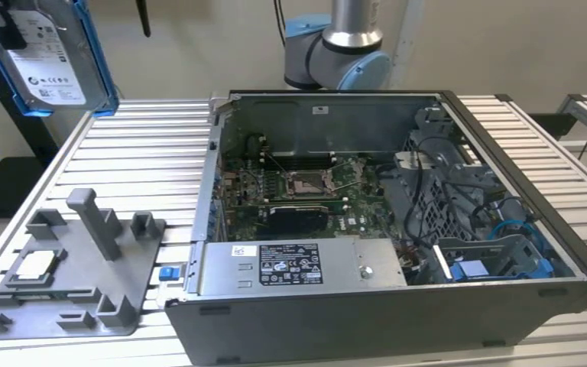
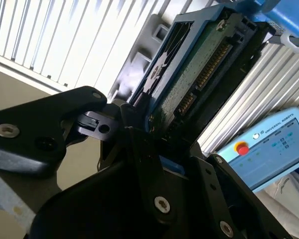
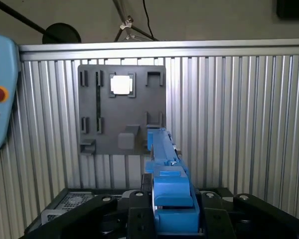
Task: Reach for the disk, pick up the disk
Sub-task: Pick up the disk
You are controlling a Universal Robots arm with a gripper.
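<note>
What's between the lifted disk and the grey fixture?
Nothing. In the exterior view the disk hangs clear above the table; bare slats lie between it and the fixture.

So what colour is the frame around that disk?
Bright blue; the frame of the disk shows best in the first wrist view.

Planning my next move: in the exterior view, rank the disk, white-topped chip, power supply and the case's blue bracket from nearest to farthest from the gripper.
1. The disk, clamped in the gripper, the exterior view's upper left.
2. White-topped chip, on the grey fixture, lower left.
3. Power supply, front of the open case, centre.
4. Blue bracket, inside the case, the exterior view's right.
</note>
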